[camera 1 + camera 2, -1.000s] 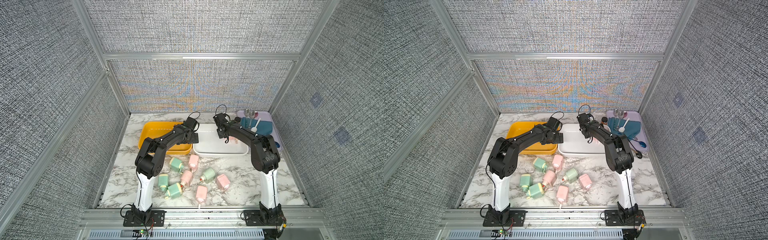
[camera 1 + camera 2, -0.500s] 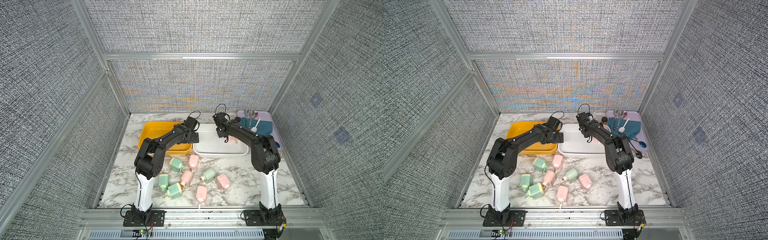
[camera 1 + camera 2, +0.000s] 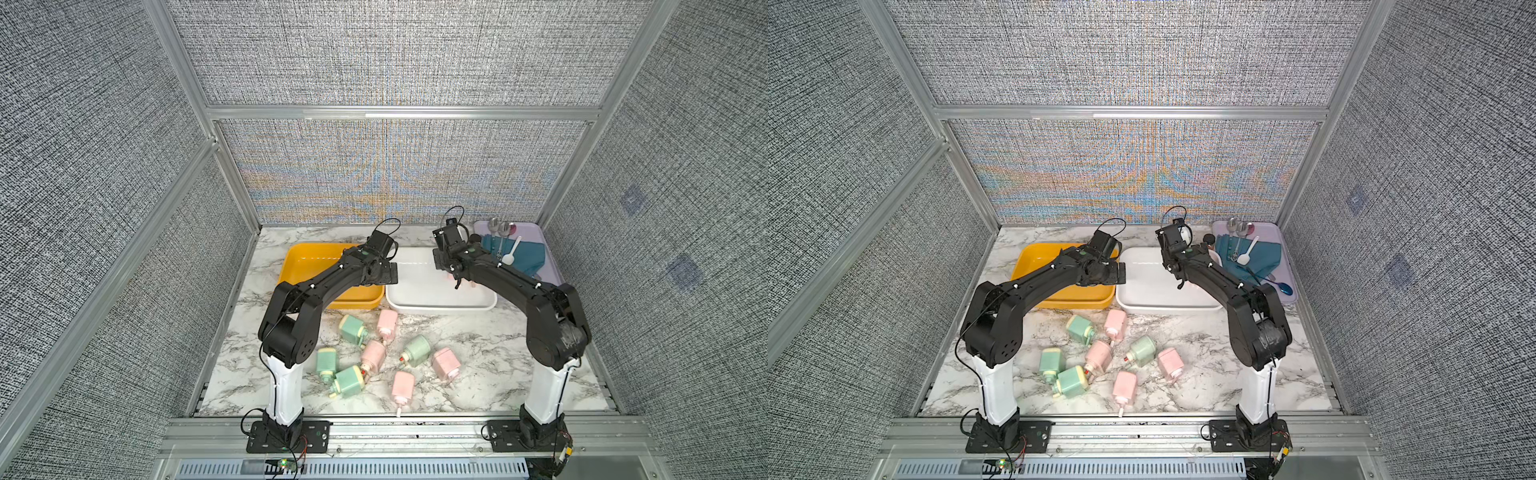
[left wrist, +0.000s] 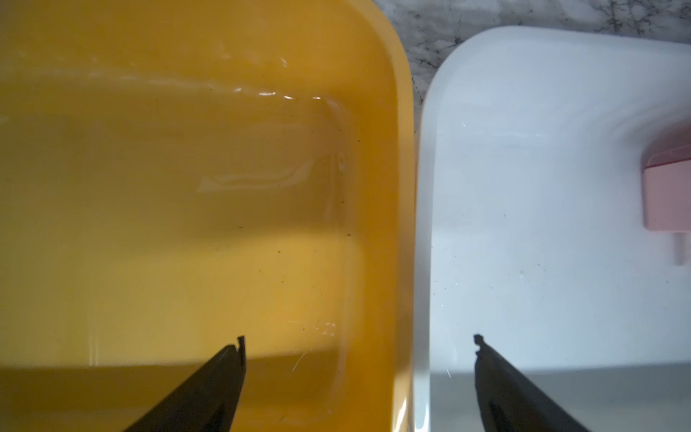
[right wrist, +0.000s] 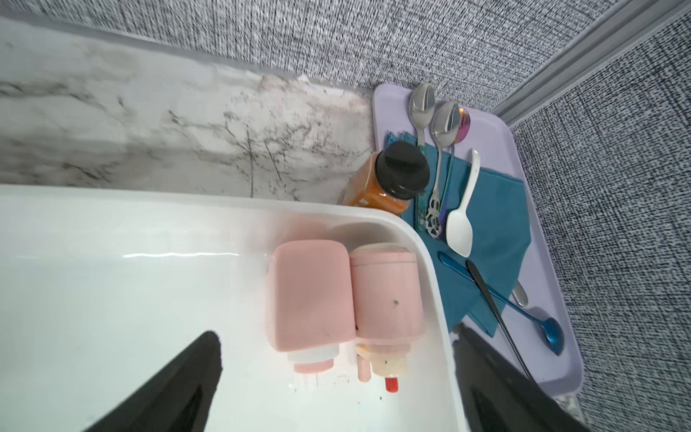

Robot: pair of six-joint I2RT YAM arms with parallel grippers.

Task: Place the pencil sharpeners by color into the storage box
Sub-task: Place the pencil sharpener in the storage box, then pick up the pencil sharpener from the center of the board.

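Two grippers are hanging with jaws spread wide and nothing between them. The right gripper [image 5: 335, 331] is hovering over a corner of the white box [image 5: 224, 202], where two pink pencil sharpeners [image 5: 310, 295] are lying side by side and touching. The left gripper [image 4: 359, 338] is hovering astride the seam between the bare yellow box [image 4: 187, 224] and the white one. Out on the marble table [image 3: 498, 340], near the arms' bases, four loose pink sharpeners [image 3: 387, 324] and four green sharpeners [image 3: 352, 328] are waiting in a scatter. Sorting seems to be only beginning, pink going to white and green presumably to yellow. Next, an arm is needing to reach over the scatter and close across one body, not its crank.
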